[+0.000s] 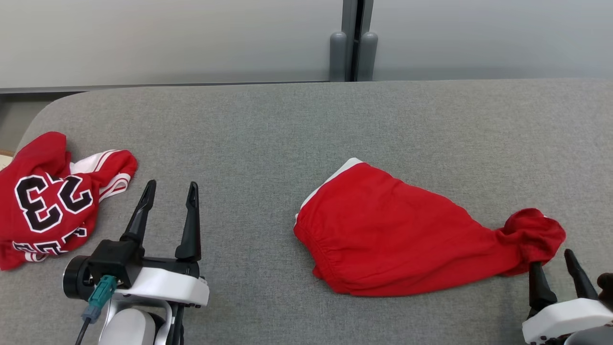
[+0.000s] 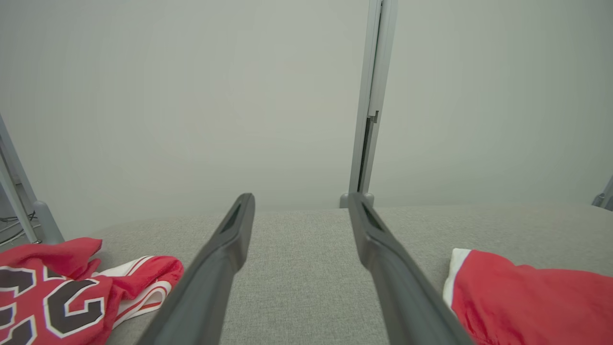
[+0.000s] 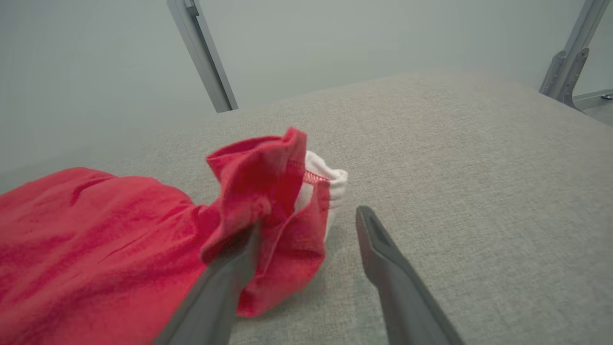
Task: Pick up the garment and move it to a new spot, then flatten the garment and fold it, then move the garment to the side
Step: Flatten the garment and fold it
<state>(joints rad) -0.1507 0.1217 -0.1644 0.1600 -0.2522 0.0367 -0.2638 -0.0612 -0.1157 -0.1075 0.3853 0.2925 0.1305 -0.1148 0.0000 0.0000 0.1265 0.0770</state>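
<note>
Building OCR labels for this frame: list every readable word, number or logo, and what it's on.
"23": black numerals outlined in white, on the red jersey, upside down in the head view and cut off at the edge of the left wrist view.
Smaller black lettering at the jersey's near edge: crumpled and partly folded under, unreadable.
Red shorts: no text or logo visible.

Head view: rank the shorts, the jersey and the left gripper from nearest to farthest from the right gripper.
1. Shorts: centre-right, bunched end right at the right gripper.
2. Left gripper: lower left.
3. Jersey: far left, beyond the left gripper.
</note>
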